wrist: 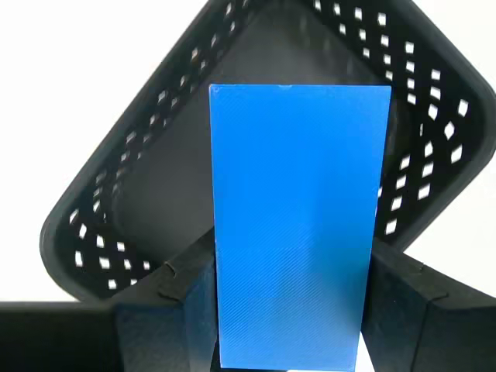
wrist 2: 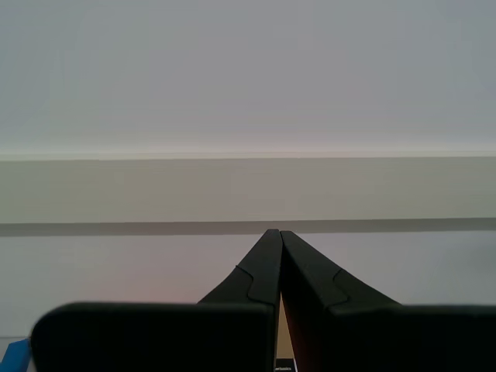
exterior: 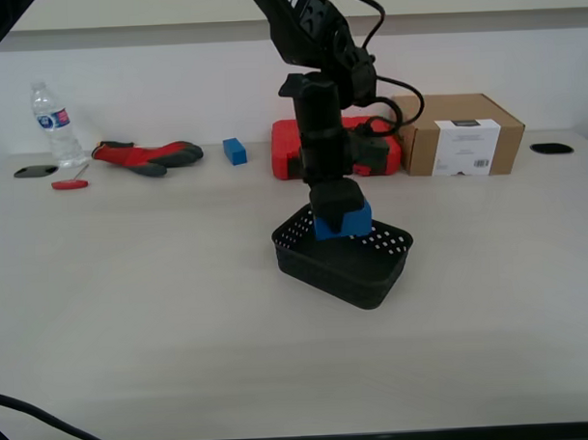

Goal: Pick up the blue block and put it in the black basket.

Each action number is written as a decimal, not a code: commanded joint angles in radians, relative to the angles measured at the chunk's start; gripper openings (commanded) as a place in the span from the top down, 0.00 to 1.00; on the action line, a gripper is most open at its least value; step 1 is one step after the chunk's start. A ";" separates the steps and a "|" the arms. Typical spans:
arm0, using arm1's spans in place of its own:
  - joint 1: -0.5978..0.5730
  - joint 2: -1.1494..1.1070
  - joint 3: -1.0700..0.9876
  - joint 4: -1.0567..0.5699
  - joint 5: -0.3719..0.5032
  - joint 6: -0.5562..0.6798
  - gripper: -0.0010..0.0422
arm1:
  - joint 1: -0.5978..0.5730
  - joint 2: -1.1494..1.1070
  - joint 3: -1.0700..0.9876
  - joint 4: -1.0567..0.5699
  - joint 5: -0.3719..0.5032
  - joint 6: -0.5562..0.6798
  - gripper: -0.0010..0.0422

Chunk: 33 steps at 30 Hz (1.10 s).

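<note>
My first gripper [exterior: 338,221] clamped the blue block [exterior: 344,221] between its fingers and held it over the black basket [exterior: 342,255], partly below the basket's rim. The basket sat on the desk [exterior: 162,311], in front of a red tool case [exterior: 290,149]. My second gripper [wrist 2: 272,240] had its fingertips pressed together, holding nothing, pointing at a wall.

- We see the basket [exterior: 342,265] near the middle of the table [exterior: 162,321].
- The block [exterior: 344,221] hangs over the basket's far end.
- Along the table's far edge lie a bottle [exterior: 55,123], glove [exterior: 147,156], small cube [exterior: 235,151], case [exterior: 290,151] and box [exterior: 462,134].
</note>
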 commanded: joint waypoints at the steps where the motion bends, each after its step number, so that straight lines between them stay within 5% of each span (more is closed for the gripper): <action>1: 0.000 0.000 0.002 0.003 0.000 0.000 0.98 | -0.003 0.008 -0.003 0.008 0.003 -0.065 0.97; 4: 0.000 0.000 0.002 0.003 0.000 0.000 0.98 | -0.003 0.007 -0.007 -0.008 0.001 -0.099 0.90; 6: 0.000 0.000 0.002 0.003 0.000 0.000 0.98 | -0.004 0.008 -0.008 -0.011 0.002 -0.124 0.74; 11: 0.000 0.000 0.002 0.003 0.000 0.000 0.98 | -0.005 0.006 -0.011 -0.011 0.001 -0.154 0.16; 13: 0.000 0.000 0.002 0.003 0.000 0.000 0.98 | -0.010 -0.010 -0.011 -0.017 0.001 -0.196 0.02; 21: 0.000 0.000 0.002 0.003 0.000 0.000 0.98 | -0.017 -0.165 -0.012 0.011 0.036 -0.196 0.96; 33: 0.000 0.000 0.002 0.003 0.000 0.000 0.98 | -0.029 -0.158 -0.032 0.032 0.035 -0.191 0.98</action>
